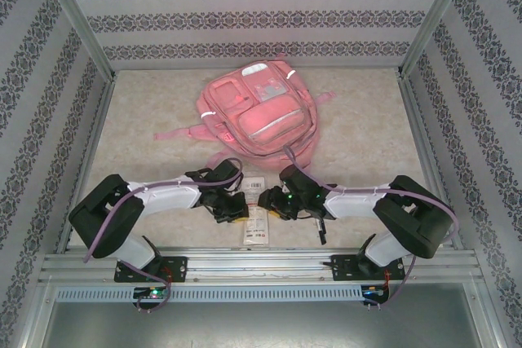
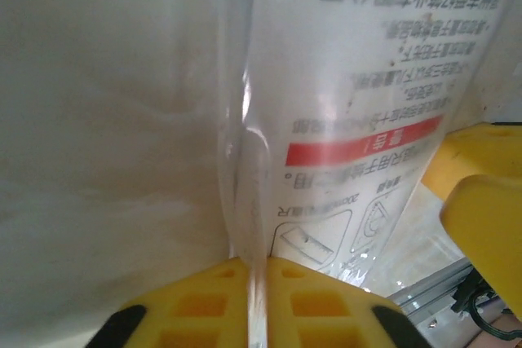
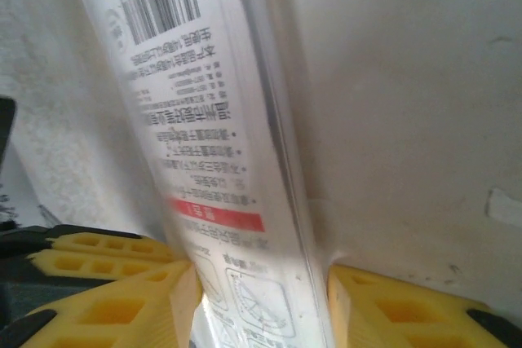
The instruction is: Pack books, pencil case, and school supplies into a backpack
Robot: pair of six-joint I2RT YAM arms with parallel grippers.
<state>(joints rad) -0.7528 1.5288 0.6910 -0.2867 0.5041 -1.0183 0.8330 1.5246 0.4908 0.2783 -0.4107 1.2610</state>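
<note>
left gripper (image 2: pixel 255 303): fingers pressed together, pinching the pack's (image 2: pixel 359 120) clear edge
right gripper (image 3: pixel 261 307): fingers straddle the same pack, snug on both sides, can't tell if it's squeezing tbh
backpack (image 1: pixel 257 116): lying just beyond both sets of fingers

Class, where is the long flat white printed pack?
Top view: the white printed pack lies centre-front, between the left gripper and right gripper, nearer than the pink fabric backpack.

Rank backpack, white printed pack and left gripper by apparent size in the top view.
1. Largest by far: backpack.
2-3. The white printed pack and left gripper look about alike; part of the pack is covered, so unranked.
</note>
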